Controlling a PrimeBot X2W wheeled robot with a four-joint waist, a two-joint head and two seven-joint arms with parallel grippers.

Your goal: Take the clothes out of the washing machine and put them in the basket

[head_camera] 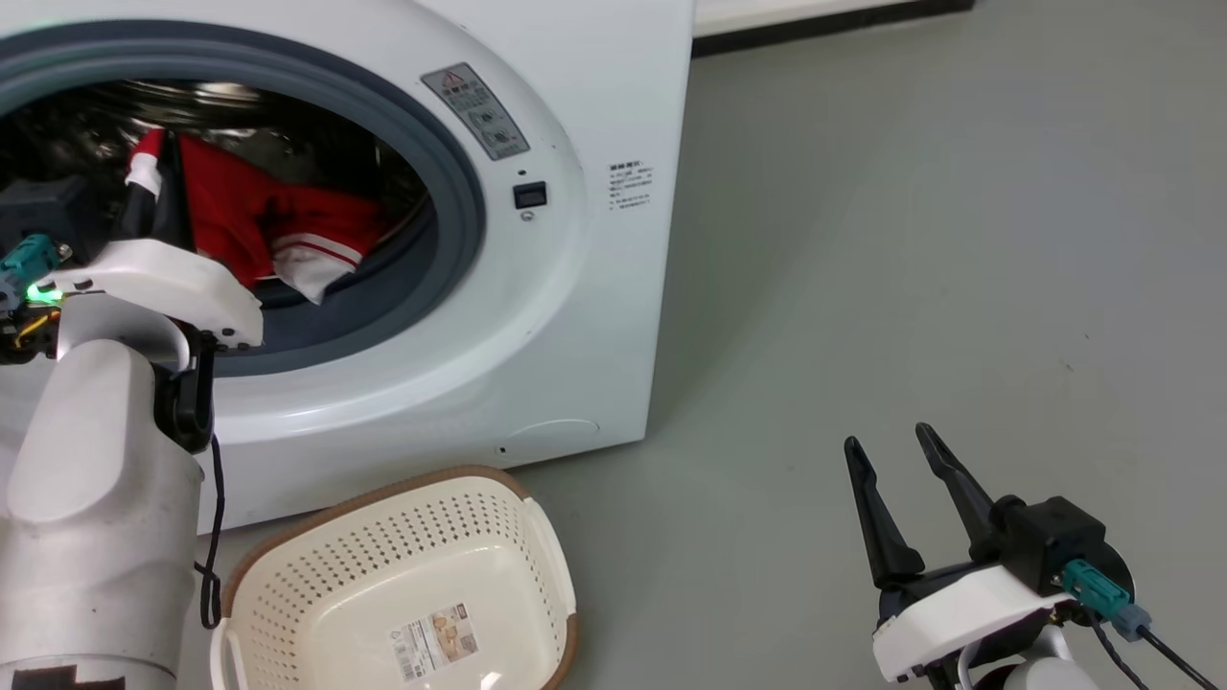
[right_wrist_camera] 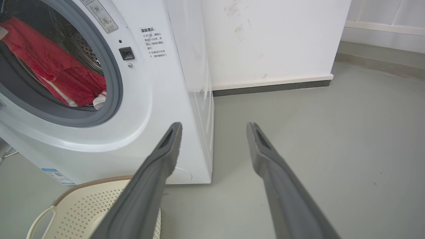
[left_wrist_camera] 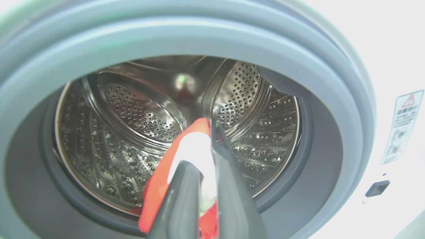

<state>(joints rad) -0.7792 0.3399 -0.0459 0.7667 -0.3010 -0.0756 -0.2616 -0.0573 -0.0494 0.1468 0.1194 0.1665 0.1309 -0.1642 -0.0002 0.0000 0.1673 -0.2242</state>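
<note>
- Grey warning label [head_camera: 476,110] with a red triangle sits on the white washing machine [head_camera: 594,316], just right of the porthole's rubber rim. Its print is too small to read.
- Beside it are a black square latch slot [head_camera: 529,195] and a block of Chinese print [right_wrist_camera: 154,43] on the front's right edge (only the shapes of characters come through).
- A blue-edged sticker [right_wrist_camera: 58,176] low on the machine's front cannot be read.
- The cream basket [head_camera: 288,565] stands on the grey floor [head_camera: 911,240] just in front of the machine. A paper product sticker [head_camera: 433,640] on its bottom is illegible too.
- The red clothes [head_camera: 278,225] lie inside the steel drum, a white-striped cuff drooping toward the rubber rim.
- The left gripper [left_wrist_camera: 201,146] reaches into the porthole. Its dark fingers [left_wrist_camera: 229,186] are drawn close, pinching a red-and-white fold of the clothes between them.
- The right gripper [head_camera: 889,436] hangs above the floor, well apart from the machine (fingers spread wide, touching nothing).
</note>
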